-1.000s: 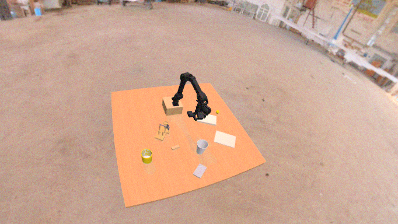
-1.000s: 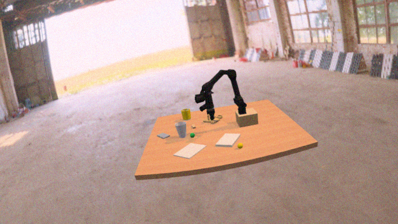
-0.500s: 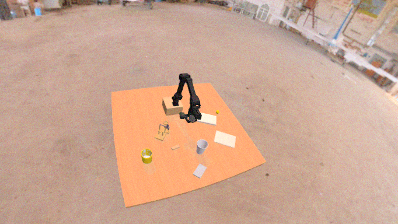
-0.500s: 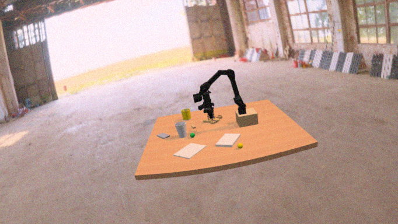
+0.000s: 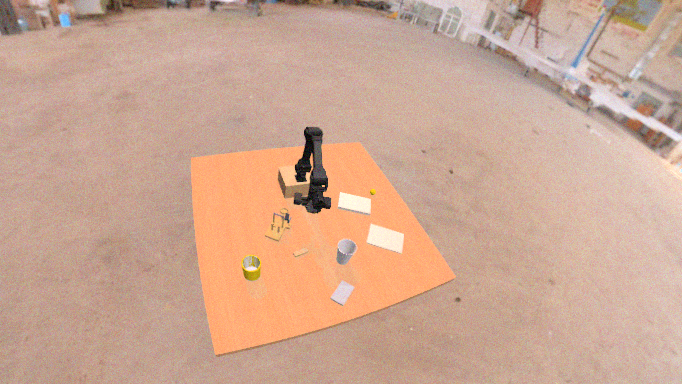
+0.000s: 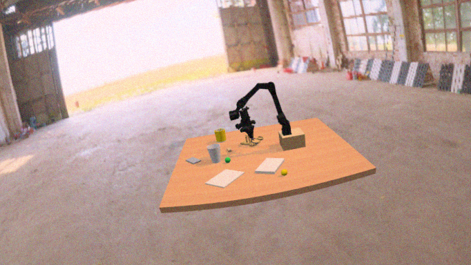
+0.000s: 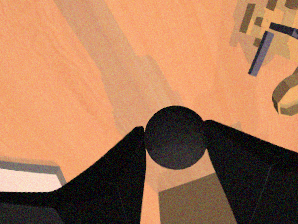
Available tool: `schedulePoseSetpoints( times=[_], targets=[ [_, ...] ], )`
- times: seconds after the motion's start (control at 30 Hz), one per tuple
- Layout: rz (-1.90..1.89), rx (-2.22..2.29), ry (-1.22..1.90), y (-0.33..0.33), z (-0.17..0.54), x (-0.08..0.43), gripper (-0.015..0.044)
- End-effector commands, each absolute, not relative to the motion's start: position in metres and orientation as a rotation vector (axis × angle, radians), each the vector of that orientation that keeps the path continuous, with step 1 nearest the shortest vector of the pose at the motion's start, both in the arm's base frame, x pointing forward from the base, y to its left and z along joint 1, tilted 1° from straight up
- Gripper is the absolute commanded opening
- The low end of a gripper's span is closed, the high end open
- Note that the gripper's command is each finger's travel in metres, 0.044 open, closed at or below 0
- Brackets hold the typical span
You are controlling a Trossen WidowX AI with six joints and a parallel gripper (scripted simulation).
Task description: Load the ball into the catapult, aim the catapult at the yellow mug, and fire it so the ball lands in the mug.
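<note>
My gripper (image 5: pixel 314 210) (image 6: pixel 252 139) (image 7: pixel 173 131) is shut on a black ball (image 7: pixel 176 145), which sits between the fingertips in the wrist view. It is held above the table, on the arm-base side of the grey cup. The wooden catapult (image 5: pixel 275 233) (image 7: pixel 247 18) stands on the table beside the gripper; in the wrist view it is at the upper right, with its ring-shaped end at the right edge. In the exterior view the gripper overlaps the catapult. The yellow mug (image 5: pixel 251 273) (image 6: pixel 220 135) stands upright, beyond the catapult from the arm base.
A grey cup (image 5: pixel 344 255) (image 6: pixel 214 154) stands near a green ball (image 6: pixel 227 160). Two white slabs (image 5: pixel 354 204) (image 5: pixel 385 239) (image 6: pixel 270 165) (image 6: pixel 225 178), a yellow ball (image 5: pixel 372 192) (image 6: pixel 284 172), a grey tile (image 5: pixel 342 293) (image 6: pixel 193 161) and a small wooden piece (image 5: pixel 300 252) lie on the table.
</note>
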State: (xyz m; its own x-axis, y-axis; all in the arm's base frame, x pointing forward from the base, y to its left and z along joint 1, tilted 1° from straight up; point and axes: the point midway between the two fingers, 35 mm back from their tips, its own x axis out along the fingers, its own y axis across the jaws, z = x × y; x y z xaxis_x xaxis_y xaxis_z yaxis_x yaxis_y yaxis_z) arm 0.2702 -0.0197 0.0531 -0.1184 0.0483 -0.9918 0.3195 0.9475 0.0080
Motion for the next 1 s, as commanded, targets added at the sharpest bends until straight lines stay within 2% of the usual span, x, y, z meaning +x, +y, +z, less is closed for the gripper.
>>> schedulePoseSetpoints(
  times=[0.0, 0.97],
  targets=[
    [-0.259, 0.302, 1.704, -0.036, 0.050, 0.266, 0.0000],
    [-0.407, 0.579, 1.818, -0.144, 0.036, 0.205, 0.0000]
  ],
)
